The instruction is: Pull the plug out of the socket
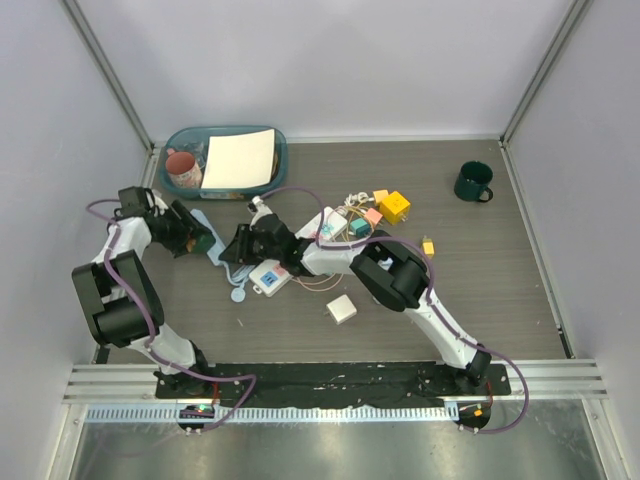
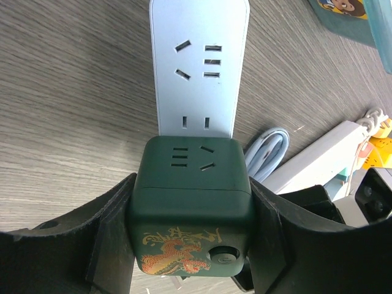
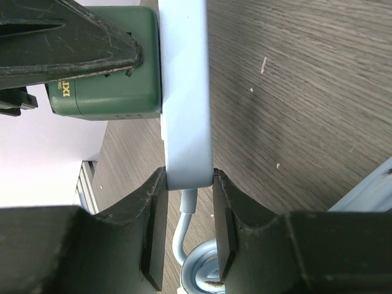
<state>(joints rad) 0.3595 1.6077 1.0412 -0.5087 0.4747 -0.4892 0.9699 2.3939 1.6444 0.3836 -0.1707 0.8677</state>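
Note:
My left gripper (image 1: pixel 201 240) (image 2: pixel 193 202) is shut on a dark green cube adapter (image 2: pixel 191 184) with a gold dragon print, plugged into the short light-blue strip (image 2: pixel 197 67). My right gripper (image 1: pixel 233 250) (image 3: pixel 188 184) is shut on that strip's cord end (image 3: pixel 187 122). The green cube (image 3: pixel 104 61) sits against the strip there. The plug is the dark green cube adapter, held in my left gripper. The socket is the light-blue strip, held in my right gripper.
A teal basin (image 1: pixel 180 138) with a pink mug and white sheet stands at the back left. A dark green mug (image 1: pixel 472 182) stands at the back right. A yellow cube (image 1: pixel 394 207) and small coloured pieces lie by the white strip. A white adapter (image 1: pixel 270 278) lies by the light-blue cord coil (image 1: pixel 237 293).

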